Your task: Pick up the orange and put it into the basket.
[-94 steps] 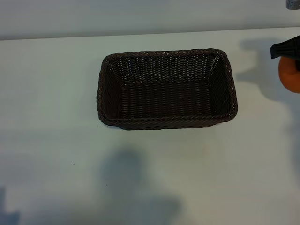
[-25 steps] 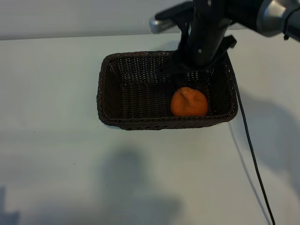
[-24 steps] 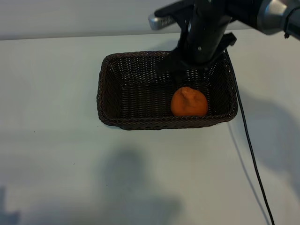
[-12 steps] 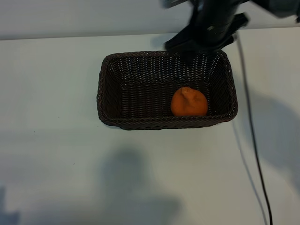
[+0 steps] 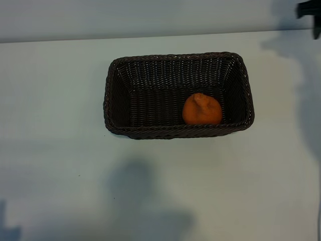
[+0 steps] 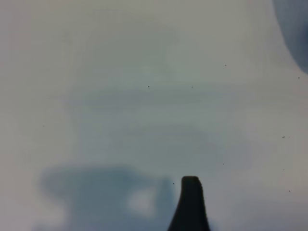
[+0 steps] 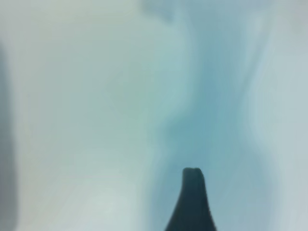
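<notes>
white table (image 5: 60,175) is carrying the basket (image 5: 114,95) with the orange (image 5: 202,109) lying inside, well left of the open, empty right gripper (image 5: 310,12) at the far right edge.

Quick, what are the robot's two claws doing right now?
Left gripper: open, holding nothing.
Right gripper: open, holding nothing; the orange lies in the basket.

Orange (image 5: 202,110) inside dark wicker basket (image 5: 113,95), right end
</notes>
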